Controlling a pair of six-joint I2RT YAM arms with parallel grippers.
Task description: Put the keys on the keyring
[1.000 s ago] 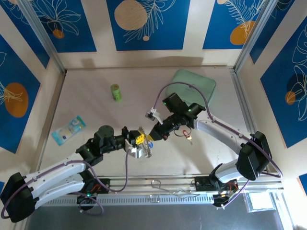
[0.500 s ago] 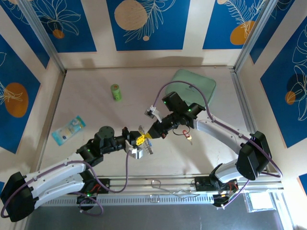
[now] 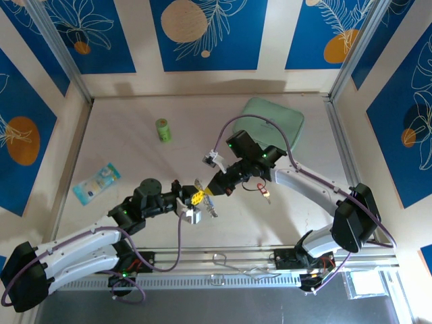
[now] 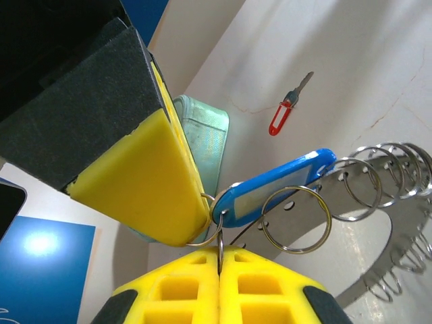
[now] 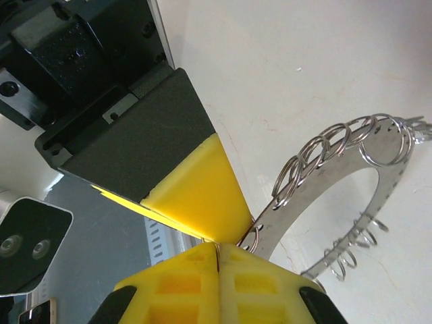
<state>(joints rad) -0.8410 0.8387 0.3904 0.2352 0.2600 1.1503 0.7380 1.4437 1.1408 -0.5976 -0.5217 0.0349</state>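
Two keys are to be accounted for, and we find one in hand: the blue-tagged key [image 4: 277,183], at the centre of the left wrist view, hangs by its eye on a small split ring [image 4: 219,239]. The left gripper [image 4: 219,263] is pinched tight on that ring's wire. The right gripper [image 5: 217,260] is likewise clamped on thin wire, which we take to be the same ring, hard against the keyring [image 5: 297,208] band. We judge the step to be threading the blue key; next, the wire must be worked round without either pinch slipping. The red-tagged key [image 4: 278,121] lies alone on the table [image 3: 121,135], upper middle of the left wrist view, not yet threaded. Count: one keyring, one green cylinder [image 3: 162,129], one green pouch [image 3: 273,116], one blue packet [image 3: 96,182].
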